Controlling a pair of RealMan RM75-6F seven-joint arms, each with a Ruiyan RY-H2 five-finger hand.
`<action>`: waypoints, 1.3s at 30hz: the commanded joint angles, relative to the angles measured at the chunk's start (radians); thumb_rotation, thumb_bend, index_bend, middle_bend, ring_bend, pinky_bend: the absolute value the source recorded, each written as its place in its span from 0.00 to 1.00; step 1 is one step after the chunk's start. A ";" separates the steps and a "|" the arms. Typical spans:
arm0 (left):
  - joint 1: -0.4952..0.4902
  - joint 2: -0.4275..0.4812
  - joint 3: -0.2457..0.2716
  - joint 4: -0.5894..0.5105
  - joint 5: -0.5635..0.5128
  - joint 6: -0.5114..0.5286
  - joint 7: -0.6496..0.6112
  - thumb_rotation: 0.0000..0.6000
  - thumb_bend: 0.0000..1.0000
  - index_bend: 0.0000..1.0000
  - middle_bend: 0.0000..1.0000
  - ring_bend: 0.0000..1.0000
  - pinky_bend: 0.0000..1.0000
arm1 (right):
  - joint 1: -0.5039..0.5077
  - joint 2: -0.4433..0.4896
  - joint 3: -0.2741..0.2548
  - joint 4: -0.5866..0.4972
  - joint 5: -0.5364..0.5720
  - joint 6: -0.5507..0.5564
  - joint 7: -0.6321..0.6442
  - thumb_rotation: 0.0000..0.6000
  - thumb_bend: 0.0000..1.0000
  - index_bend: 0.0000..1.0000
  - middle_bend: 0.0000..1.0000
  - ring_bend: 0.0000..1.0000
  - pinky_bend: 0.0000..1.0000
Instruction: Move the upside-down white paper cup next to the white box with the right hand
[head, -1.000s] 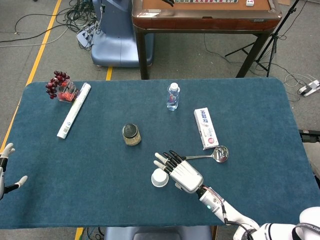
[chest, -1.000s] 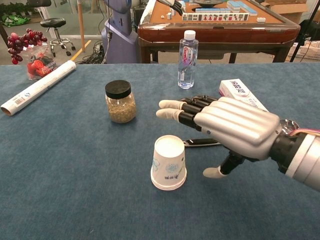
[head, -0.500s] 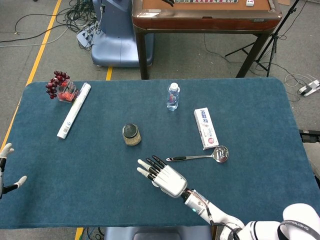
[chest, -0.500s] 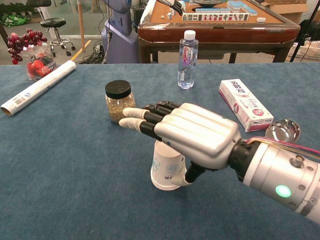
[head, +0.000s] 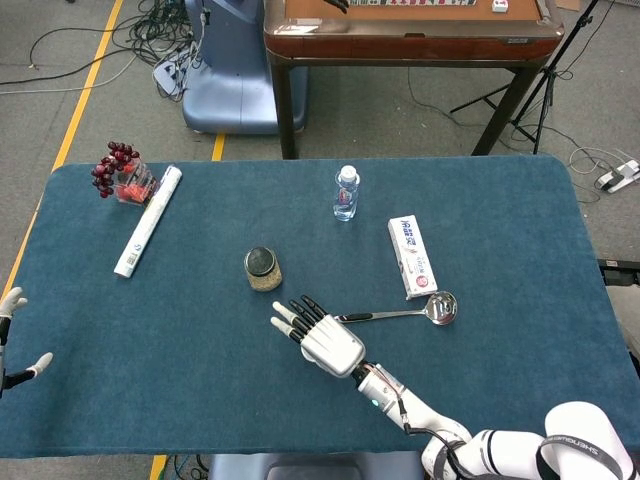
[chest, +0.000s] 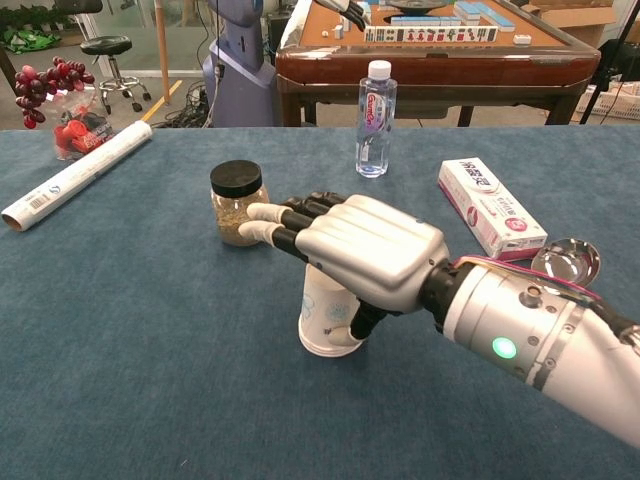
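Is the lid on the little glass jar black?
Yes, the glass jar wears a black lid, seen plainly in the chest view.

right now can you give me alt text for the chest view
The right hand lies palm-down over an upside-down white paper cup on a blue table, fingers reaching toward a black-lidded jar. Behind stand a water bottle and white box.

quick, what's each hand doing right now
Left hand: open, fingers apart at the table edge, holding nothing.
Right hand: lies over the upside-down paper cup, fingers stretched out; whether it grips the cup cannot be told.
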 joint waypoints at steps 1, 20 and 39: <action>0.000 0.001 0.000 0.000 -0.002 -0.002 -0.002 1.00 0.06 0.02 0.22 0.29 0.59 | 0.018 -0.019 0.015 0.026 0.010 -0.007 0.019 1.00 0.00 0.00 0.00 0.00 0.09; 0.003 0.003 0.001 0.007 -0.003 -0.005 -0.017 1.00 0.06 0.02 0.22 0.29 0.59 | 0.090 -0.067 0.068 0.081 0.086 -0.050 0.012 1.00 0.00 0.00 0.00 0.00 0.09; 0.002 0.004 0.002 0.005 -0.004 -0.010 -0.010 1.00 0.06 0.02 0.22 0.29 0.59 | 0.086 -0.032 0.047 0.030 0.114 -0.027 -0.020 1.00 0.00 0.00 0.00 0.00 0.09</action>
